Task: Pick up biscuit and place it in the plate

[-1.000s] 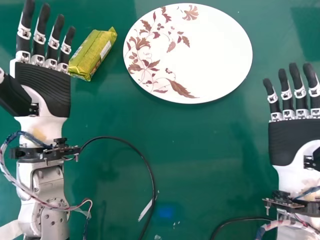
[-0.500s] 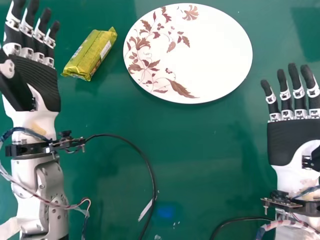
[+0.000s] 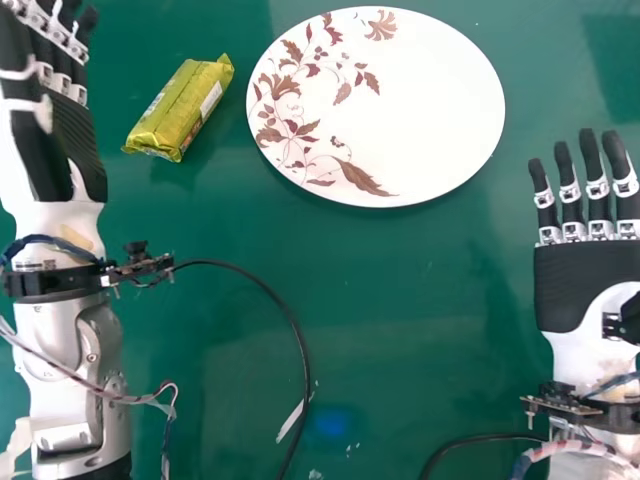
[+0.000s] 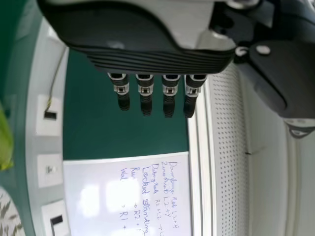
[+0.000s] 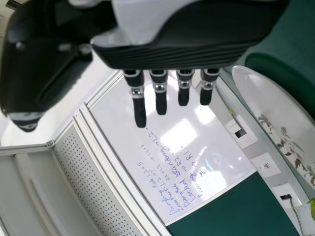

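My left hand (image 3: 75, 135) is at the head view's left edge, turned partly on its side, fingers straight and holding nothing; the left wrist view has the same hand (image 4: 157, 61) with fingers extended. The yellow-green biscuit packet (image 3: 180, 108) lies flat on the table, a short gap to the right of that hand. Part of the packet (image 4: 5, 140) is at the left wrist view's edge. Right of the packet is the white oval plate (image 3: 430, 100) with a brown leaf pattern. My right hand (image 3: 590, 285) rests open and empty at the right, beyond the plate's near edge; its wrist view has the hand (image 5: 182, 56) too.
The green table (image 3: 430, 300) carries a small white scrap (image 3: 290, 421) near the front. A black cable (image 3: 297, 340) curves from the left wrist toward the front edge. Behind stand a whiteboard (image 4: 98, 196) with handwriting and wall sockets (image 4: 49, 115).
My left hand has moved left and away from the packet, turning onto its side. The packet and plate have stayed put, and my right hand has hardly moved.
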Controlling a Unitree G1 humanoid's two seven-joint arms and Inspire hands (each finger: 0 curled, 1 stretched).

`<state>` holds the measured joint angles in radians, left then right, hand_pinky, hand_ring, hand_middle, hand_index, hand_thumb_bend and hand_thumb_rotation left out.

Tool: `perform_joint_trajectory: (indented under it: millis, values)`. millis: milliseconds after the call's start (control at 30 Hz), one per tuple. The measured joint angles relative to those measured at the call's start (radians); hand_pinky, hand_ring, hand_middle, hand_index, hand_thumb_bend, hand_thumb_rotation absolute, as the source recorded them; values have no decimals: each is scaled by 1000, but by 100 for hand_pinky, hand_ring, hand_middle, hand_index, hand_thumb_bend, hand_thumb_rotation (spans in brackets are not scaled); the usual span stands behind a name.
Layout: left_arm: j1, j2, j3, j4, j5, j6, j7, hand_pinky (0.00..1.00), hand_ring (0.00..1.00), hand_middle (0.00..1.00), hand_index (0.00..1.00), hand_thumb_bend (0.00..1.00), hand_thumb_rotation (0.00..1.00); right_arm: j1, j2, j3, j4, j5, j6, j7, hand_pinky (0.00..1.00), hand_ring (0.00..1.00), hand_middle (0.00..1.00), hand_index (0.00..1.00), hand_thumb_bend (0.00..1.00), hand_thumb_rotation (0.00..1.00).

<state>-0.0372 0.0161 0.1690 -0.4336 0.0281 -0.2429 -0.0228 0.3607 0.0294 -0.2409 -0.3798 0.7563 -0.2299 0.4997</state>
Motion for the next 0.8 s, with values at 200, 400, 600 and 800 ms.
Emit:
perform_joint_trajectory:
  millis: [200, 400, 600, 800]
  values:
    - [-30, 25, 0, 24, 249, -78, 112, 100, 100, 100, 98, 100, 78, 0, 1, 3, 0, -9, -2, -2, 89, 94, 93, 88, 100, 52]
    - [-42, 71, -4, 77, 387, -112, 168, 100, 100, 100, 98, 100, 78, 1, 1, 3, 0, -7, -3, 0, 90, 94, 94, 88, 99, 45]
    - [-80, 136, -7, 93, 500, -98, 184, 100, 100, 100, 97, 100, 77, 1, 1, 3, 0, -4, -3, 0, 90, 96, 95, 88, 100, 45]
    - [-124, 174, -17, 113, 551, -49, 193, 100, 100, 100, 97, 100, 78, 0, 1, 3, 0, -3, -4, 1, 90, 96, 94, 88, 100, 44]
